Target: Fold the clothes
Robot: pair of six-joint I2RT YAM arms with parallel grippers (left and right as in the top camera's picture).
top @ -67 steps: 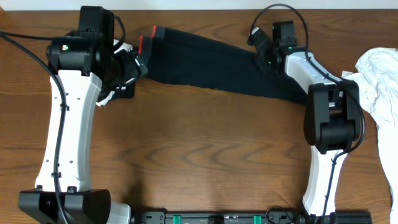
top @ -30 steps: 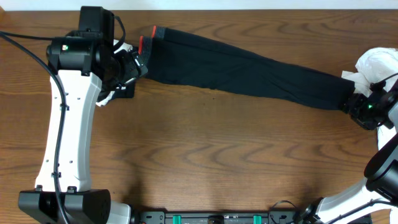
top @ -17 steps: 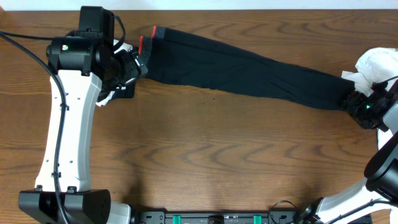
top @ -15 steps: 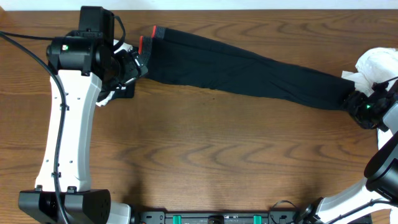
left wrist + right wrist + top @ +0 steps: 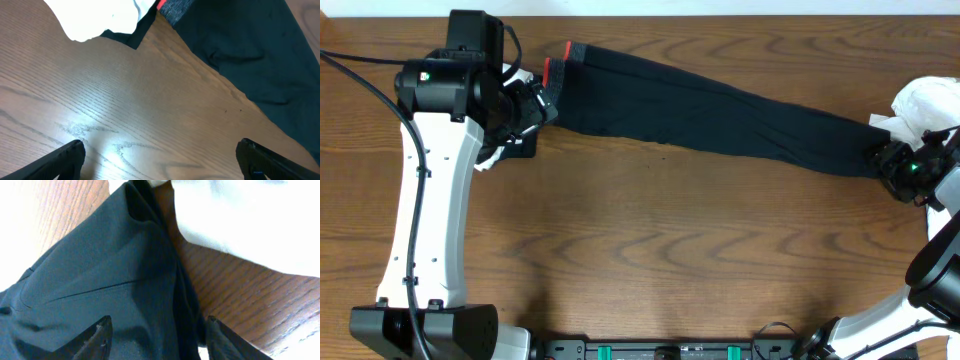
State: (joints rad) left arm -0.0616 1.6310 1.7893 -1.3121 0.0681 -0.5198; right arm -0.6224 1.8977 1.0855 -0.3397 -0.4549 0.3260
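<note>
The left gripper (image 5: 165,161) hangs near the far left corner of the bench (image 5: 650,240). Its arm reaches up the left side, with the wrist turned in toward the banded end of the black garment (image 5: 720,110). Its jaws stand wide apart over bare wood and hold nothing; the band lies just beyond them. The garment runs as one long strip along the far edge, slanting nearer as it goes right. At its right end, by the right edge, the right gripper (image 5: 160,336) sits low, its arm swung so far out that most of it falls outside the overhead view. Its jaws are partway apart, straddling a ridge of black fabric without seeming to pinch it. A white cloth (image 5: 925,100) touches that end.

The step looks like spreading the garment before a fold. To do it well, flatten the ridge at the right end, keep the white cloth out of the jaws, and take both ends evenly so the strip lies straight.
</note>
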